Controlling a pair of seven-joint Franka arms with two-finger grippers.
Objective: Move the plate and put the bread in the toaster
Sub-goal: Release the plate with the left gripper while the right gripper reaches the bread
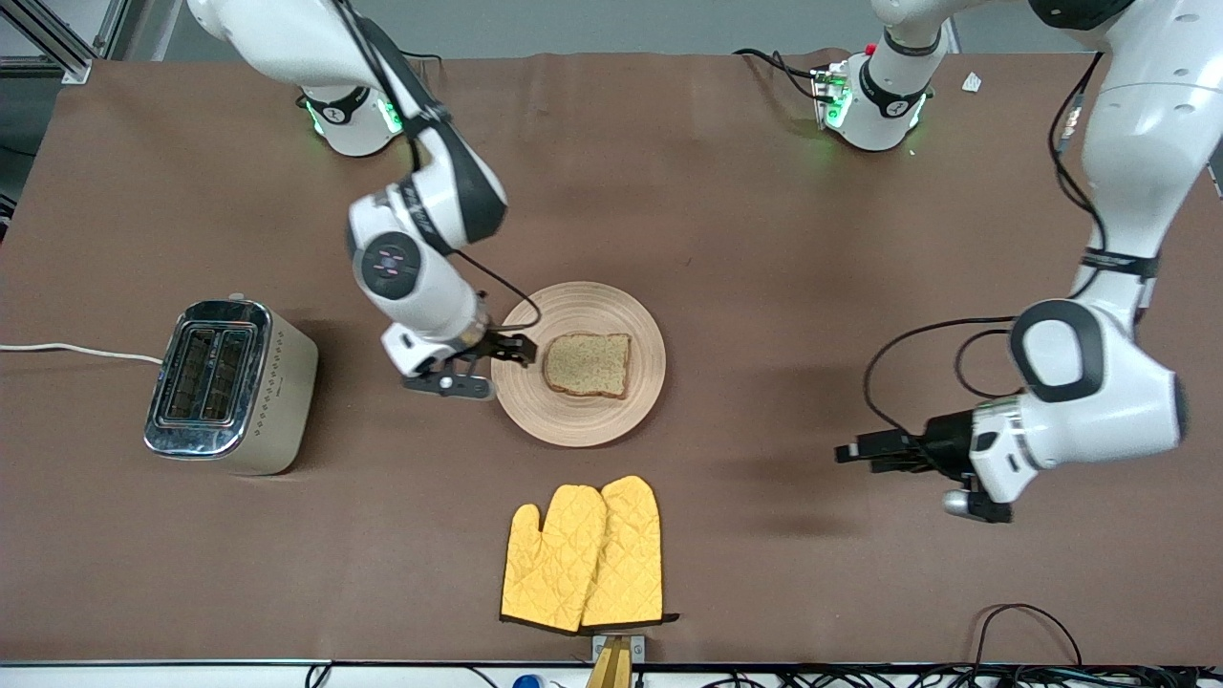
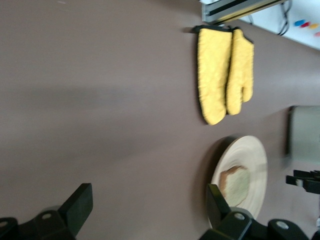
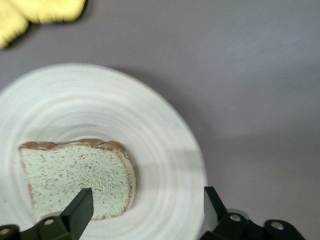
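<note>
Yellow oven mitts point(image 1: 585, 554) lie nearest the camera, the plate point(image 1: 611, 420) farther from it.
On the plate lies the bread point(image 1: 588, 364); right gripper point(image 1: 511, 349) spread wide over its edge; toaster point(image 1: 229, 385) toward the right arm's end; left gripper point(image 1: 850, 452) wide open, moving above the table point(image 1: 764, 239).

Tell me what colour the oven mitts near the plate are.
The oven mitts are bright yellow with a quilted diamond pattern and dark trim at the cuffs, clearest in the front view.
</note>
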